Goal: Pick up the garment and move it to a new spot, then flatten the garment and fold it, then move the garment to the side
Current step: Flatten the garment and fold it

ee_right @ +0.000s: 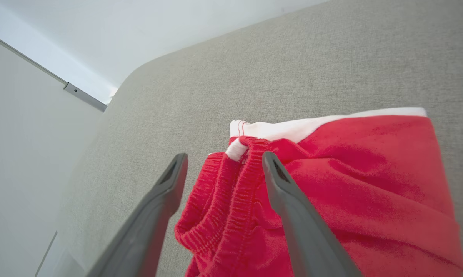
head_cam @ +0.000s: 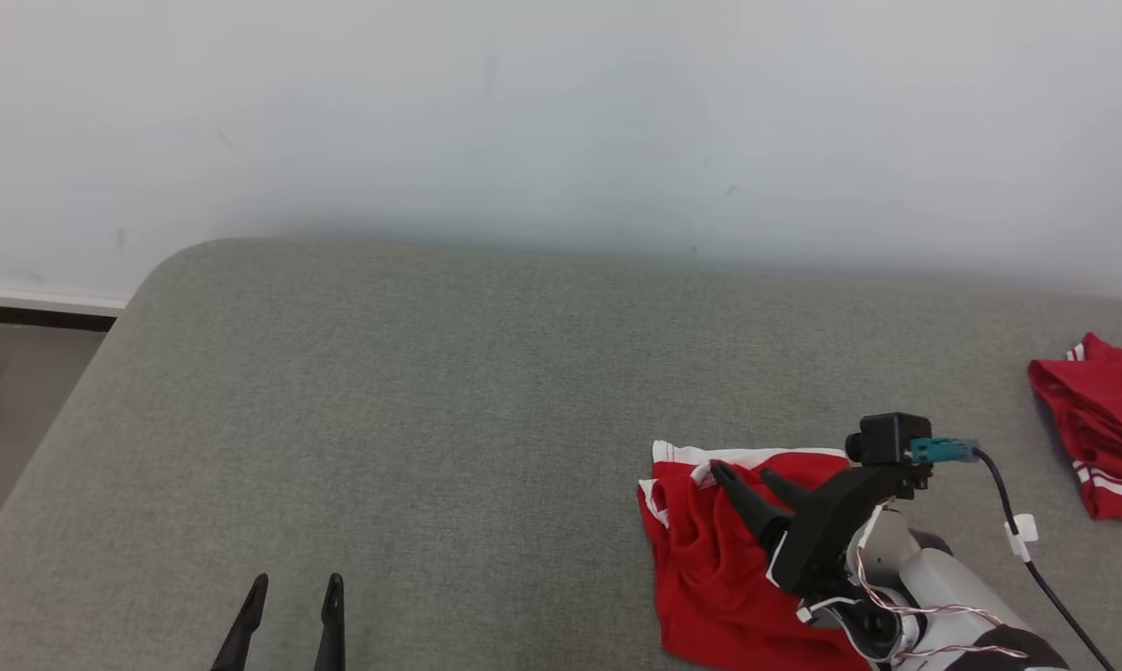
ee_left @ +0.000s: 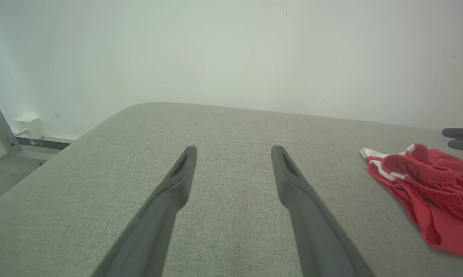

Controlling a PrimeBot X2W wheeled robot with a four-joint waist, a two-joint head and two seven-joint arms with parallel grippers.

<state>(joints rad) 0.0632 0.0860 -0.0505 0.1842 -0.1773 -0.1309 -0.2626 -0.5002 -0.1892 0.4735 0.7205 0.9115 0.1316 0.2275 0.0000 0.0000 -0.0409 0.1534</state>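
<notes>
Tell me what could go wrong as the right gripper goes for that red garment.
1. The open right gripper sits over the bunched waistband of the garment; it may pinch several folds at once, or just one layer that slips.
2. A second red garment lies close by on the right of the grey cushion; a careless move could mix the two.

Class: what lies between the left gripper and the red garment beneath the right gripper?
Only bare grey cushion separates the left gripper from the red garment, shown in head and left wrist views.
</notes>
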